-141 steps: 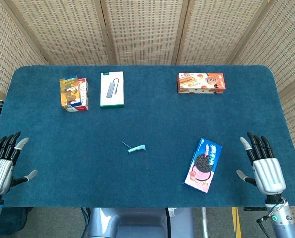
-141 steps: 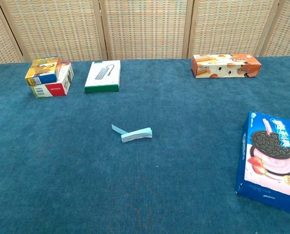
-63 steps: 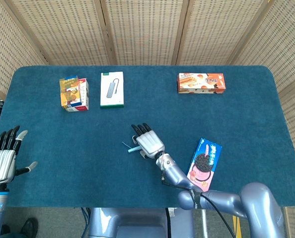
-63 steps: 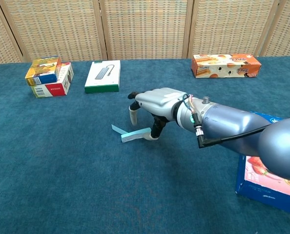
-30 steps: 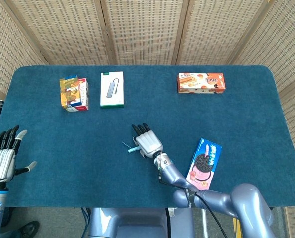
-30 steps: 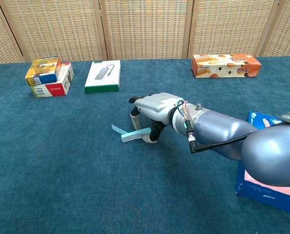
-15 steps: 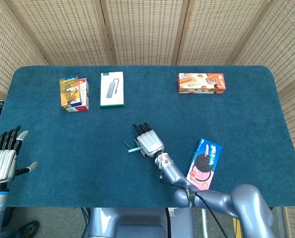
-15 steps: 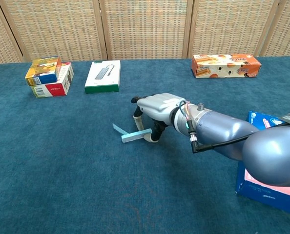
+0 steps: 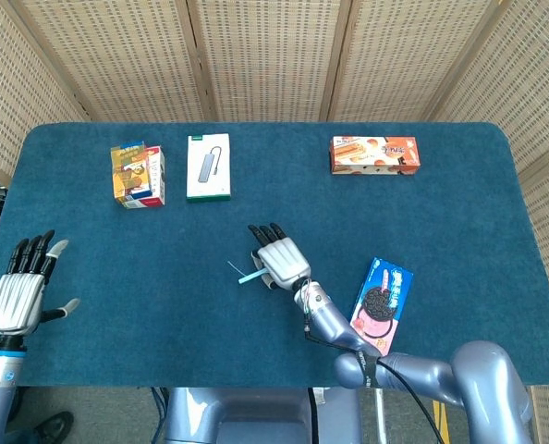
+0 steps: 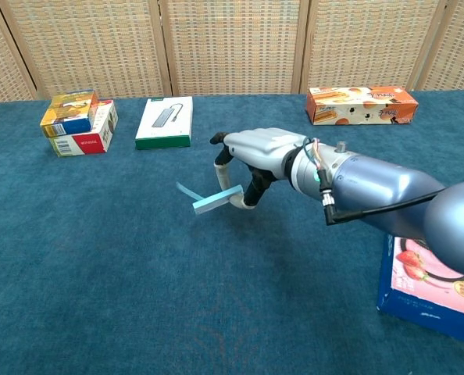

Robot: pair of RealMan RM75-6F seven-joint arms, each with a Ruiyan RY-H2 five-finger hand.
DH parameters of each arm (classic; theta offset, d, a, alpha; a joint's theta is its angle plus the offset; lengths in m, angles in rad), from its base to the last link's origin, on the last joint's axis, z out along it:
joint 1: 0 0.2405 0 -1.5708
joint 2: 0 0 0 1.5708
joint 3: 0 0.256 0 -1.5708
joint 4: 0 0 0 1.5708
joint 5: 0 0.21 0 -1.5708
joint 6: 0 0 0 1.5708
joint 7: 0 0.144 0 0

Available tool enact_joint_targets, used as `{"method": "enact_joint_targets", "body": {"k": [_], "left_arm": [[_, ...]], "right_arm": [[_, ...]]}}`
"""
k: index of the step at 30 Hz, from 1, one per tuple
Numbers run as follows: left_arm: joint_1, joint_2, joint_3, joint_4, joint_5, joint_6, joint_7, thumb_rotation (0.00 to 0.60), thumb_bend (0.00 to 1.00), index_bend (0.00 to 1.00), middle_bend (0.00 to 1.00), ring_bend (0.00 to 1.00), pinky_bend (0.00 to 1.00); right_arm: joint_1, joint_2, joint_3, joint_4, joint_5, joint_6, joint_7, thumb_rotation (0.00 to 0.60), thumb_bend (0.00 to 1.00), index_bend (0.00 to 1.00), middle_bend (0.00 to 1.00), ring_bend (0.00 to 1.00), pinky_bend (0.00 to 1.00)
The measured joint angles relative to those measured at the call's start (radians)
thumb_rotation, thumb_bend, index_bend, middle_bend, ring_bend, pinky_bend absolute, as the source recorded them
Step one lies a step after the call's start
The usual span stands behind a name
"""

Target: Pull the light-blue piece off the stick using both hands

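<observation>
The light-blue piece (image 10: 216,200) is a short flat strip with a thin stick (image 10: 187,191) poking out of its left end. My right hand (image 10: 259,160) pinches the strip's right end between thumb and fingers and holds it tilted, a little above the blue cloth. From the head view the same hand (image 9: 282,261) covers only the strip's right end, and the stick (image 9: 234,268) shows to its left. My left hand (image 9: 20,296) hovers at the table's near left edge, fingers spread, holding nothing; the chest view does not show it.
Stacked snack boxes (image 9: 138,174) and a white-green box (image 9: 208,166) lie at the back left. An orange box (image 9: 374,154) is at the back right. An Oreo box (image 9: 378,307) lies near the front right, beside my right forearm.
My right hand has closed on the light-blue piece and lifted it off the cloth, its stick end now tilted upward. My left hand has drifted slightly forward and inward.
</observation>
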Motion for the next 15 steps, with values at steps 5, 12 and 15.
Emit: {"method": "enact_joint_targets", "body": {"k": [5, 12, 15], "left_arm": [[-0.098, 0.005, -0.030, -0.005, 0.043, -0.061, 0.060, 0.600, 0.00, 0.00, 0.30, 0.57, 0.37], [-0.216, -0.070, -0.061, 0.125, 0.097, -0.126, 0.041, 0.600, 0.00, 0.04, 0.66, 0.88, 0.96], [-0.276, -0.109, -0.067, 0.175, 0.110, -0.181, 0.051, 0.600, 0.00, 0.15, 0.74, 0.93, 1.00]], "right_arm": [[-0.010, 0.051, 0.019, -0.083, 0.017, 0.004, 0.019, 0.600, 0.44, 0.54, 0.02, 0.00, 0.00], [-0.013, 0.083, 0.016, -0.136, 0.029, 0.024, -0.001, 0.600, 0.44, 0.54, 0.02, 0.00, 0.00], [-0.010, 0.086, 0.011, -0.151, 0.035, 0.036, -0.019, 0.600, 0.44, 0.54, 0.02, 0.00, 0.00]]}}
